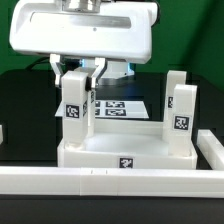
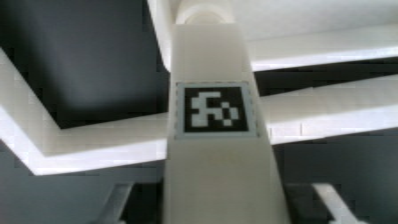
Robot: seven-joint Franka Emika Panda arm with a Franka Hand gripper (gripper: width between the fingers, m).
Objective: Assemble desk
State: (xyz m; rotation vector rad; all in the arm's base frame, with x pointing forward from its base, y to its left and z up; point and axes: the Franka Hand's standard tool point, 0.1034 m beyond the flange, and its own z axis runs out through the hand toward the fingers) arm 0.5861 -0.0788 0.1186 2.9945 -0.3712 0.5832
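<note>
The white desk top (image 1: 120, 152) lies upside down with its rim up, and tagged white square legs stand in its corners. One leg (image 1: 74, 108) stands at the front on the exterior view's left; two more (image 1: 181, 115) stand on the right. My gripper (image 1: 81, 75) hangs over the left leg and straddles its upper end. In the wrist view that leg (image 2: 217, 110) runs between my fingers (image 2: 123, 203). The gripper (image 2: 228, 200) is closed on the leg. The desk top's rim (image 2: 107, 145) shows below it.
A long low white rail (image 1: 110, 181) lies along the front of the table, turning back on the exterior view's right (image 1: 212, 150). The marker board (image 1: 118, 107) lies flat behind the desk. The table is black.
</note>
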